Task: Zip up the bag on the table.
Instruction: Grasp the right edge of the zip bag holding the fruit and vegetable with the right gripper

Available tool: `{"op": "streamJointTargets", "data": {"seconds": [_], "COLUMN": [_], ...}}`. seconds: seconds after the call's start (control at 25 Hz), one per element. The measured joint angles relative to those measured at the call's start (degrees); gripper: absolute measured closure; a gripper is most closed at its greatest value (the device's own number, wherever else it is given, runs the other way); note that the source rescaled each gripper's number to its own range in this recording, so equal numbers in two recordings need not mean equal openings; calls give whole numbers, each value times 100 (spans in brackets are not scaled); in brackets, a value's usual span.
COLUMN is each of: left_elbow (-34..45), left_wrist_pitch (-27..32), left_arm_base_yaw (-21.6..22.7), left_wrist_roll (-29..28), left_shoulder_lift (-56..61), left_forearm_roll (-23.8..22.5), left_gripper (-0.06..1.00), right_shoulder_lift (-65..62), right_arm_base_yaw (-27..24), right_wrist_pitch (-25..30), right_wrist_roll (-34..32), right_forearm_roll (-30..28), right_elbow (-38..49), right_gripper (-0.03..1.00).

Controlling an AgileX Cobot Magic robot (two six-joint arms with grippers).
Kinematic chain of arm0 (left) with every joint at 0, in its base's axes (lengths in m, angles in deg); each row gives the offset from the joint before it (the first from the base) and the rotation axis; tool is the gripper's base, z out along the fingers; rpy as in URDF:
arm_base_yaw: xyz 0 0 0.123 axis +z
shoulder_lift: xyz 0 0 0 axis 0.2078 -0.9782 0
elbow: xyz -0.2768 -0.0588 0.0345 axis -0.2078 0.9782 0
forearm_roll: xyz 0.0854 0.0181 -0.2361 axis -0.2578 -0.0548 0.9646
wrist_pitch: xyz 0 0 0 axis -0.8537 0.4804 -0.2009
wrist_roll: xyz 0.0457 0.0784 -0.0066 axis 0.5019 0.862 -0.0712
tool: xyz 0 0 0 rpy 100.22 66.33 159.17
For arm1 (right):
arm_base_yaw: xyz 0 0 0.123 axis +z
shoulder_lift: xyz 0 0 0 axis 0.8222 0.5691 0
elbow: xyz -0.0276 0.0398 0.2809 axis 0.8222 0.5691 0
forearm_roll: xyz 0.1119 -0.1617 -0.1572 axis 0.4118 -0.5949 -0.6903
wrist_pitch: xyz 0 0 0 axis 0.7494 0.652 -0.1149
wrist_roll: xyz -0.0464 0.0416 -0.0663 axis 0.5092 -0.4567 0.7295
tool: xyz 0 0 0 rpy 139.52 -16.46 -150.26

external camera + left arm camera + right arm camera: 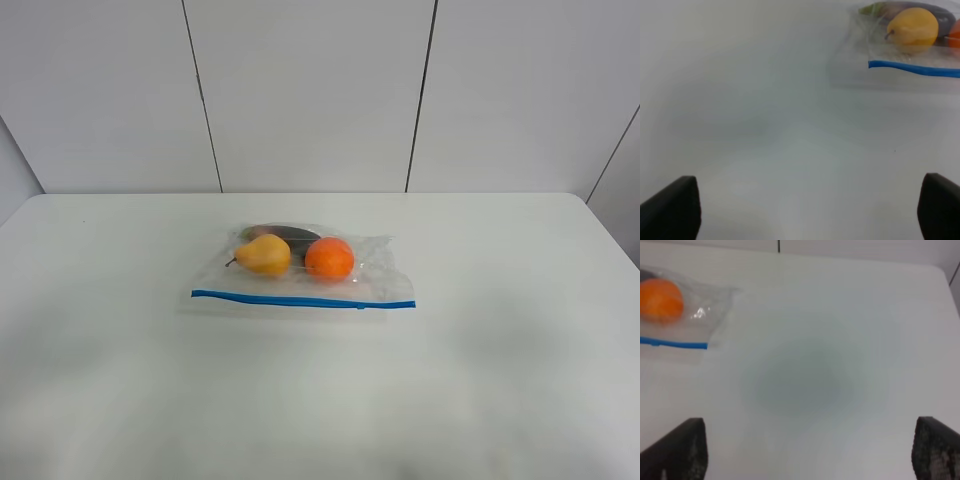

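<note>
Fingertips [675,210] spread wide and gripping nothing are framing both wrist views.
We are hovering the left gripper [810,210] and right gripper [810,450] over the table [500,380], well apart from the bag [300,270], which is lying mid-table with its blue zipper strip [300,299] nearest us. We are judging the reach as just begun; next comes pinching one end of the strip. Whether it is part-sealed, we are unable to tell.

Lab-like test bay: plain white table [100,380], grey panelled wall [300,90] (seams visible).
</note>
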Motion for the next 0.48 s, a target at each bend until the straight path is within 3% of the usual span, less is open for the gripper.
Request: {"op": "streamJointTargets", "data": {"seconds": [0.2,0.48], "left_elbow": [0,0], "left_wrist_pitch": [0,0], "left_arm_base_yaw": [0,0], "left_wrist_roll": [0,0], "left_shoulder_lift": [0,0], "left_forearm_roll": [0,0], "left_gripper": [-6,-6], "right_shoulder_lift": [2011,4925], "right_arm_base_yaw": [0,0], "right_wrist_pitch": [-7,-25], "right_wrist_roll": [0,34], "right_forearm_roll": [273,1462], "right_elbow": [-923,-2315], "right_gripper": [1,1]}}
